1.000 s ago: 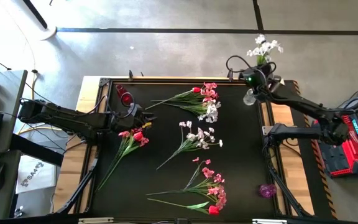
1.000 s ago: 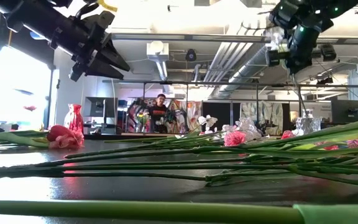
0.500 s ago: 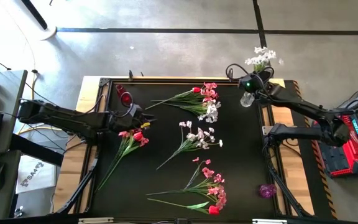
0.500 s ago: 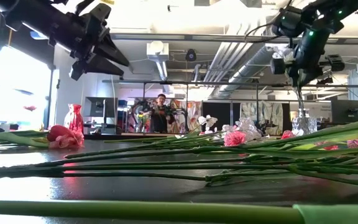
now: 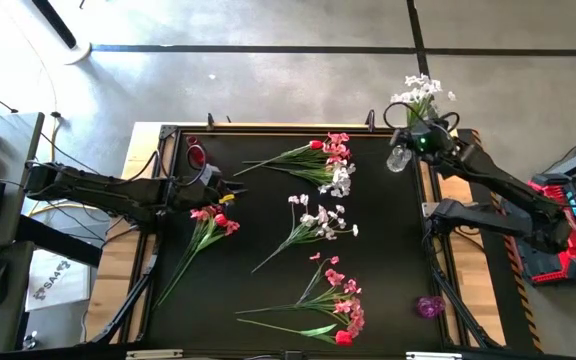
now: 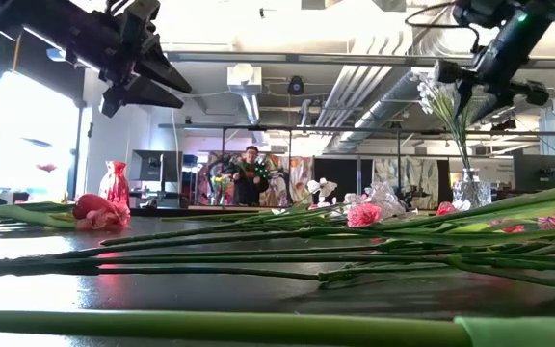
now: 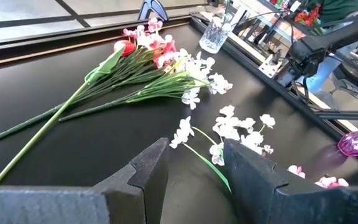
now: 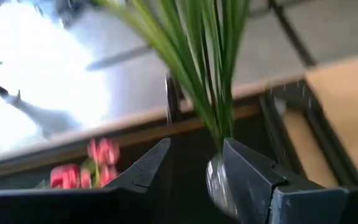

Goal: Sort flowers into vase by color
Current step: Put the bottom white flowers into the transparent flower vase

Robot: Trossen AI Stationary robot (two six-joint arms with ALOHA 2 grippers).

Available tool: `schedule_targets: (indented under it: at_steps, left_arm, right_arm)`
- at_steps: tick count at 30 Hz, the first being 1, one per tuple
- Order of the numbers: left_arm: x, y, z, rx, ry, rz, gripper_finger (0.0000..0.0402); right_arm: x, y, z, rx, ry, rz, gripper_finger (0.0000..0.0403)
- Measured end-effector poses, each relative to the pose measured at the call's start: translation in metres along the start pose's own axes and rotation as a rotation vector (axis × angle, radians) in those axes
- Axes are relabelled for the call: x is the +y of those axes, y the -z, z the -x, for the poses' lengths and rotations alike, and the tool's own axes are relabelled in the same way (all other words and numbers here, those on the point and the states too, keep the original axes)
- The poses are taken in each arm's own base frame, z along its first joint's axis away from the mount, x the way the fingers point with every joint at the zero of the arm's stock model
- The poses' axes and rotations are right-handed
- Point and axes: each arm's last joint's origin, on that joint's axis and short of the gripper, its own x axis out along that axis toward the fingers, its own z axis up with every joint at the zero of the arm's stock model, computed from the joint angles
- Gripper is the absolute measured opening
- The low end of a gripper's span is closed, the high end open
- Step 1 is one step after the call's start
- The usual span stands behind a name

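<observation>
A spray of small white flowers [image 5: 423, 90] stands with its stems [image 8: 207, 62] in a clear glass vase [image 5: 399, 157] at the table's far right corner. My right gripper [image 5: 411, 137] hovers open just beside those stems, above the vase [image 8: 215, 180], touching nothing. My left gripper [image 5: 228, 188] hangs open over the left of the table, above a bunch of pink and red flowers [image 5: 211, 220], with nothing between its fingers [image 7: 148, 168]. In the low view the white spray [image 6: 441, 96] rises from the vase [image 6: 472, 188].
Loose flowers lie on the black table: a mixed bunch [image 5: 320, 160] at the far middle, a white spray [image 5: 318, 222] in the centre, a pink bunch [image 5: 336, 305] near the front. A red vase [image 5: 196, 155] stands far left, a purple vase [image 5: 429, 306] near right.
My right gripper has opened and let go of the white spray, then drawn back toward the table's right edge while turning. The spray now stands on its own in the clear vase, its blossoms leaning toward the far edge.
</observation>
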Motion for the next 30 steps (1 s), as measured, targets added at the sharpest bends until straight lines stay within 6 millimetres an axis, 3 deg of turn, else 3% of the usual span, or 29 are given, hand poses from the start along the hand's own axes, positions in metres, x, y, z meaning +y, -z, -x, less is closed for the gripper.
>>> schedule_targets:
  at_steps: [5, 9, 17, 21, 25, 30]
  left_arm:
    - [0.001, 0.002, 0.000, 0.031, 0.008, -0.006, 0.0142]
    - [0.002, 0.004, 0.000, 0.067, 0.014, 0.001, 0.0142]
    - [0.002, 0.004, 0.000, 0.081, 0.037, 0.008, 0.0142]
    - [0.001, 0.003, 0.000, 0.069, 0.042, 0.013, 0.0142]
    - [-0.001, 0.000, 0.000, 0.044, 0.060, 0.025, 0.0142]
    - [-0.001, 0.000, 0.000, 0.042, 0.060, 0.025, 0.0142]
  right_arm:
    - [0.002, 0.011, 0.000, 0.190, -0.081, 0.041, 0.0134]
    - [0.027, 0.011, 0.009, 0.139, -0.331, 0.109, 0.0134]
    - [0.101, 0.008, 0.052, 0.049, -1.302, 0.242, 0.0133]
    - [0.134, 0.009, 0.069, 0.073, -1.646, 0.271, 0.0133]
    - [0.165, -0.006, 0.093, 0.025, -1.807, 0.290, 0.0133]
    - [0.191, -0.036, 0.114, -0.103, -1.811, 0.308, 0.0133]
